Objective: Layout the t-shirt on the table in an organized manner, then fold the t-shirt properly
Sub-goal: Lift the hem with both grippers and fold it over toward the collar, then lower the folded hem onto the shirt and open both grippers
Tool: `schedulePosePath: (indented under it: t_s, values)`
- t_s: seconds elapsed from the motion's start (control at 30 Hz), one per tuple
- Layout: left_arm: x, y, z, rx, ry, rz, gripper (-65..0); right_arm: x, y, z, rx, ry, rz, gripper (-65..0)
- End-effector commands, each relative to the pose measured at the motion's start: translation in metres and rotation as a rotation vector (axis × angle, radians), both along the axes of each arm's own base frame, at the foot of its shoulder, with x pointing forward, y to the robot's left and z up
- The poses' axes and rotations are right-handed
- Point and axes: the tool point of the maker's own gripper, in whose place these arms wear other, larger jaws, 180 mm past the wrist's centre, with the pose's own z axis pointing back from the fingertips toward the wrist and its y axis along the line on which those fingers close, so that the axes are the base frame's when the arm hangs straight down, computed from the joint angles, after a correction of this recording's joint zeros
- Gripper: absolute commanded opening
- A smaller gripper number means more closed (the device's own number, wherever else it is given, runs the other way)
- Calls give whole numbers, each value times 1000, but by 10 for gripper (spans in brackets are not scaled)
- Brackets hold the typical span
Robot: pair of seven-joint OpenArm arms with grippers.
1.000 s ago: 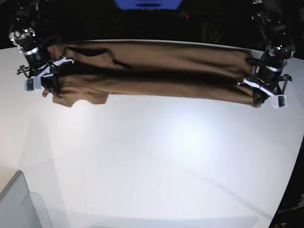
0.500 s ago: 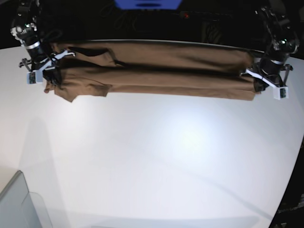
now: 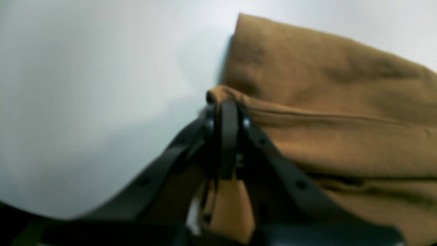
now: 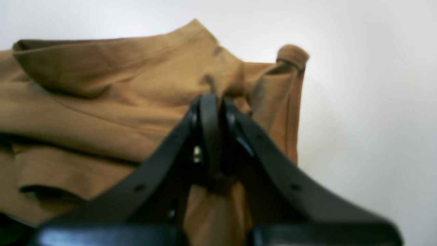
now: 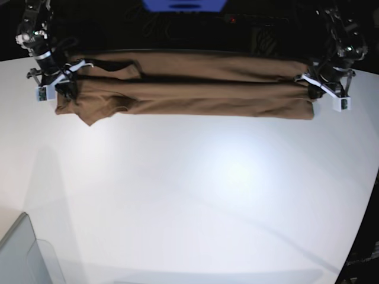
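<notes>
The tan-brown t-shirt [image 5: 189, 97] stretches as a long band across the far side of the white table [image 5: 195, 195], folded over lengthwise, with a sleeve flap hanging at its left end. My left gripper [image 5: 312, 94] is shut on the shirt's right end; in the left wrist view its fingers [image 3: 225, 123] pinch the t-shirt [image 3: 334, 112] at a hem fold. At the other end my right gripper [image 5: 66, 89] is shut on the cloth; the right wrist view shows its fingertips [image 4: 211, 112] clamping the bunched t-shirt [image 4: 112, 99].
A grey translucent bin corner [image 5: 23, 254] sits at the near left of the table. The curved table edge [image 5: 364, 195] runs down the right side. Behind the table it is dark, with a blue object [image 5: 183, 5] at top centre.
Both grippers have carried the shirt's front edge toward the far side, narrowing the band and closing the dark gap between its layers. The grips have not changed.
</notes>
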Motion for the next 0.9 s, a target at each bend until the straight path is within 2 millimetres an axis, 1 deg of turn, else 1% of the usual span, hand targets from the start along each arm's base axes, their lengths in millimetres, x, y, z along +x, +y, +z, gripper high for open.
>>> schedulePosePath:
  t_s: [0.0,0.1,0.17,0.2,0.27,0.33,0.37,0.47,0.5,0.53,0.63,0.7,0.8,0.87]
  values:
    - [1,0,2,9,5,-28,-645,5,-3,10,-5,-39,5,-590]
    - [1,-3,2,4,4,-40,-645,4,-4,10,-6,-38,1,-489]
    - [0,-4,1,1,4,-40,-644,4,-4,12,-7,-43,-1,-432]
    - [0,-5,1,1,4,-42,-642,4,-5,13,-9,-47,-1,-413]
    - [0,-5,2,1,3,-43,-604,4,-8,15,-12,-52,-9,-387]
    - [0,-5,2,2,3,-45,-516,3,-23,20,-30,-64,-51,-376]
    - [0,-5,2,2,3,-45,-457,3,-27,20,-27,-69,-77,-375]
    - [-1,-4,2,0,2,-39,-316,1,-43,26,-36,-89,-139,-375]
    - [-1,-4,2,0,2,-39,-281,5,-46,30,-38,-104,-153,-375]
    - [-1,-5,2,-1,3,-41,-262,5,-49,31,-40,-109,-166,-374]
    - [-1,-5,2,-2,2,-38,-257,4,-57,34,-43,-123,-199,-370]
    - [-1,-5,1,-3,3,-38,-257,4,-60,36,-47,-126,-209,-352]
    - [0,-4,2,-2,2,-35,-257,8,-61,40,-47,-144,-210,-317]
    - [0,-4,2,-3,0,-35,-257,10,-60,40,-45,-147,-207,-308]
